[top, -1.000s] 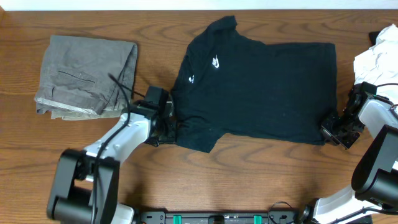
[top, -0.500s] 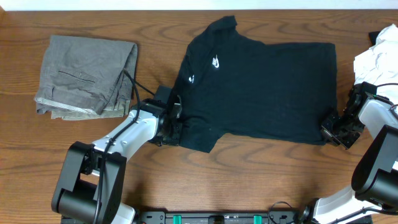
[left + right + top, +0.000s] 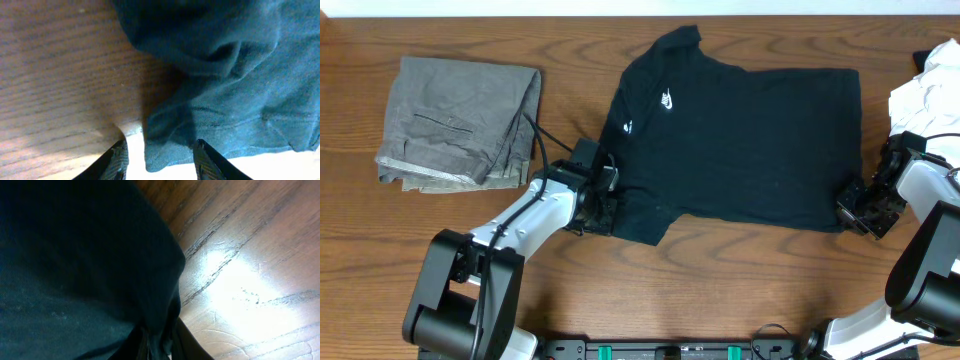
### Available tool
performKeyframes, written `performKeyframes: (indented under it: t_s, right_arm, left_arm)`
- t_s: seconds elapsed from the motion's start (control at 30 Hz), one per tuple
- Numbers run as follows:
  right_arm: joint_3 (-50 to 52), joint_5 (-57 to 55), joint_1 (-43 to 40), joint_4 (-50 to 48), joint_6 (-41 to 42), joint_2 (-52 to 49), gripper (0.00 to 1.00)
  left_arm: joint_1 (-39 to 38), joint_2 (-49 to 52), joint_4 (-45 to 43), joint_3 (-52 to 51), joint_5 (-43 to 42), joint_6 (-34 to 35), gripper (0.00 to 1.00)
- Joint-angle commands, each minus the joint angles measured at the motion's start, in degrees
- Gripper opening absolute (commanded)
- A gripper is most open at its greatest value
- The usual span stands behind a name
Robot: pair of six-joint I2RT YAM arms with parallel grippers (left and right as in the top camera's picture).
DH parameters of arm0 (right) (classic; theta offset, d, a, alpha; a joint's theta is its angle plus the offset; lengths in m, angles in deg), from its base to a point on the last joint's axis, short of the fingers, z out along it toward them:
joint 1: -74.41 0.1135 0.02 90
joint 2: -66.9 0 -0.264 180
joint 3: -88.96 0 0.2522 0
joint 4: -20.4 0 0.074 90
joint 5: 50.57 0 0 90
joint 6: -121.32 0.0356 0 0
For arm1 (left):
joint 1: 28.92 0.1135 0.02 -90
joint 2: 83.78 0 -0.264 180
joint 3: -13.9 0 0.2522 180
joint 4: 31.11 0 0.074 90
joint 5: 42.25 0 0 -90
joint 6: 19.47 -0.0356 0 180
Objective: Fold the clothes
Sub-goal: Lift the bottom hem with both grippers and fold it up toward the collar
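The left gripper (image 3: 603, 207) has slid in from the side, and now it is right at the near-left edge of the black T-shirt (image 3: 740, 140), by the sleeve. Its jaws are about half open, with the shirt's hem lying between the 2 fingers, not squeezed yet. The right gripper (image 3: 855, 210) has stayed put at the shirt's near-right corner. Its jaws are almost closed, with that corner loose between them. So I think both near corners will soon be held, ready for the first fold. The shirt lies spread flat in the middle of the table (image 3: 740, 290). It is soft and floppy, with little wrinkles and a small white logo (image 3: 666, 101). Left of the shirt lie folded grey trousers (image 3: 460, 120), thick and square. Right of the shirt is a crumpled white garment (image 3: 925, 95). The table is smooth brown wood.
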Motion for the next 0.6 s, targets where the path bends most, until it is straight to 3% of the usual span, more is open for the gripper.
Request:
performKeyframes:
  t_s: [0.0,0.2,0.57]
  right_arm:
    - [1.8,-1.2,-0.2,-1.2,-0.2,-1.7,0.17]
    - [1.8,-1.2,-0.2,-1.2,-0.2,-1.7,0.25]
    - [1.8,-1.2,-0.2,-1.2,-0.2,-1.7,0.27]
  left_arm:
    - [-0.1,0.4,-0.9,-1.7,-0.5,-1.0,0.45]
    - [-0.1,2.1,-0.8,-1.8,-0.5,-1.0,0.44]
    - [-1.8,5.4,-1.2,-2.3,0.5,-1.0,0.49]
